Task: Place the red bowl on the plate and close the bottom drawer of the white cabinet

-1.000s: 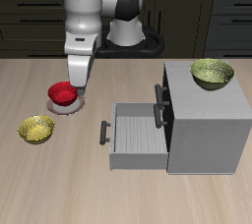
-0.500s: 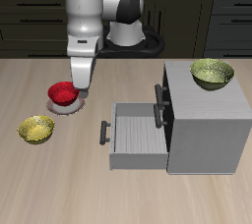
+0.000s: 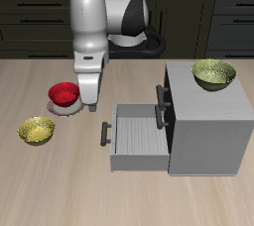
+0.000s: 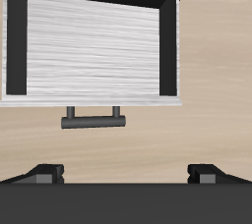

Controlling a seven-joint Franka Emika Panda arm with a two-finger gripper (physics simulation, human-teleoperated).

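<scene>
My two-finger gripper (image 3: 90, 101) is spread wide and holds nothing. The glossy red round bowl (image 3: 63, 94) sits on the small red-rimmed plate (image 3: 69, 110). The light-grey bottom drawer (image 3: 137, 136) stands pulled out.

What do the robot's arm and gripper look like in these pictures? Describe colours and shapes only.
The arm is built of rounded, glossy white segments joined by black sections. It ends in a pale grey, block-shaped wrist part that narrows downward toward the gripper. In the wrist view, the fingers appear as dark, nearly black blocks. Small dark markings are visible on the arm.
</scene>
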